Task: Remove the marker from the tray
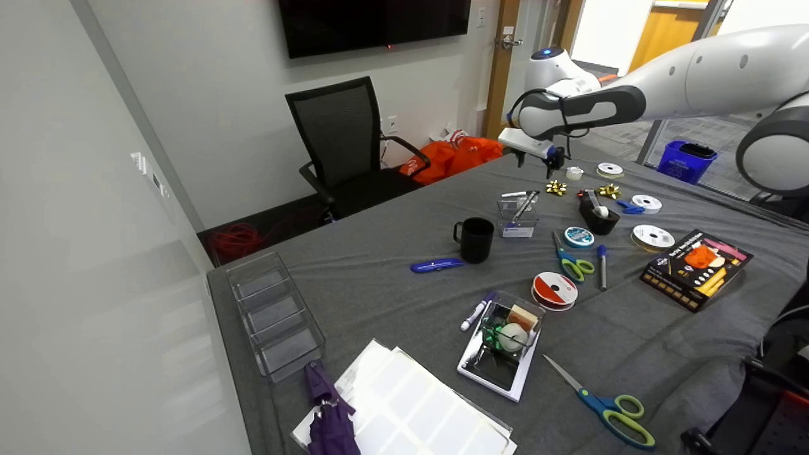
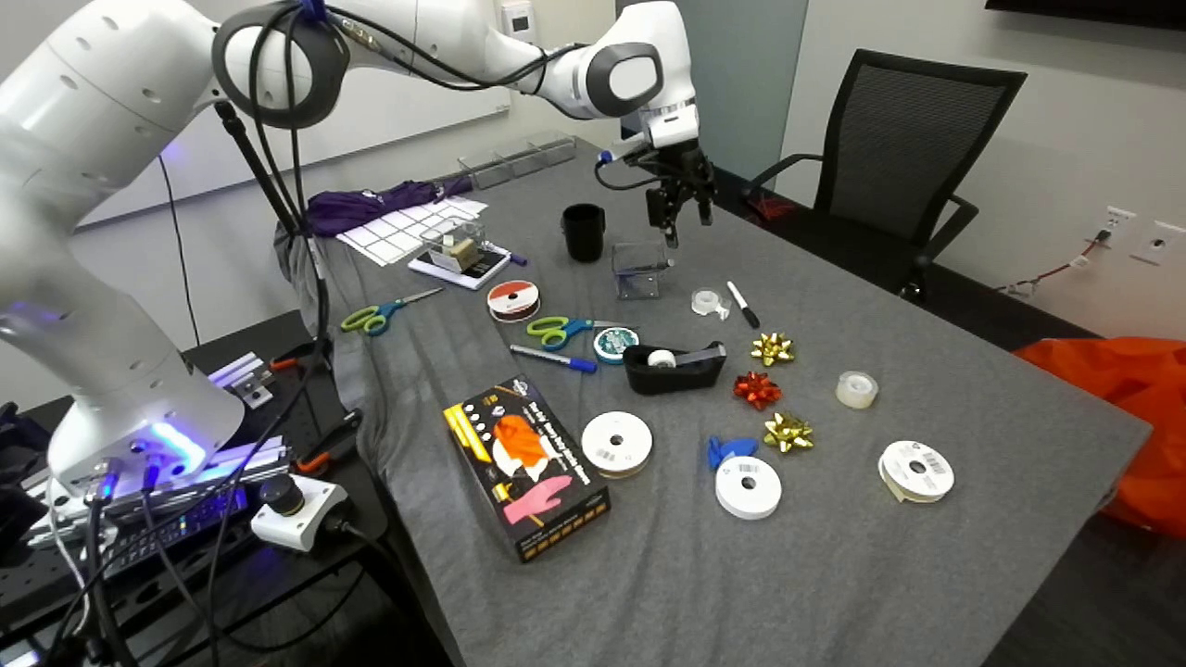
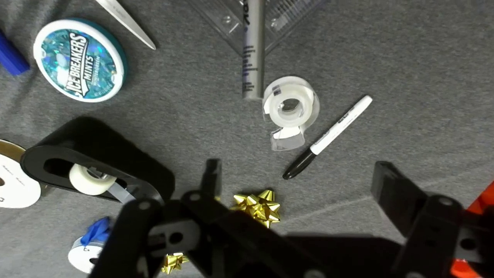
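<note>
A grey marker with dark print lies across a small clear tray, one end sticking out past its edge. The marker and tray also show in an exterior view. They appear as well in an exterior view where the marker looks dark inside the tray. My gripper is open and empty, above the table. It also shows in both exterior views. A white marker with a black cap lies on the cloth beside the tray.
A clear tape roll lies between the tray and the white marker. A black mug, black tape dispenser, mints tin, scissors and gold bow are nearby. A clear divided tray stands at the table's edge.
</note>
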You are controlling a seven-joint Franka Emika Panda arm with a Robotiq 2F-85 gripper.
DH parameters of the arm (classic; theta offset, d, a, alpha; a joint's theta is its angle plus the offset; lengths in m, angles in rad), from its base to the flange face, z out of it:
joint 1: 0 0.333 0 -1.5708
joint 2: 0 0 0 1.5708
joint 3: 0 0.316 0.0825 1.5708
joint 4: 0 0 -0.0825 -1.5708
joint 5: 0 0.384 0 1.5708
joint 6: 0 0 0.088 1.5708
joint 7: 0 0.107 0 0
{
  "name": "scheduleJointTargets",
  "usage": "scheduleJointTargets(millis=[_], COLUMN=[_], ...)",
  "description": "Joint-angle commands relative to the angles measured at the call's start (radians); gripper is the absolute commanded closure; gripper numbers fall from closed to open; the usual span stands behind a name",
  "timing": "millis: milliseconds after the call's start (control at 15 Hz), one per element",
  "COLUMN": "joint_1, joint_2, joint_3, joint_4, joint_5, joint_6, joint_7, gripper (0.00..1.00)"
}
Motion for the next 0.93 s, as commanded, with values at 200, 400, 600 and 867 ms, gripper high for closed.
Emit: scheduleJointTargets(millis=[200, 400, 600, 867], joint_1=[-0.072, -0.1, -0.114, -0.117], joint_2=[-0.055, -0.066, -0.058, -0.051], joint_3=[0.103, 0.136, 0.15, 0.148], joint_4=[-0.129, -0.165, -0.19, -0.222], joint_5=[0.106, 0.15, 0.171, 0.185], joint_6=[0.048, 0.072, 0.104, 0.115], joint_7=[-0.173, -0.242, -0.279, -0.316], gripper=[0.0, 0.0, 0.0, 0.26])
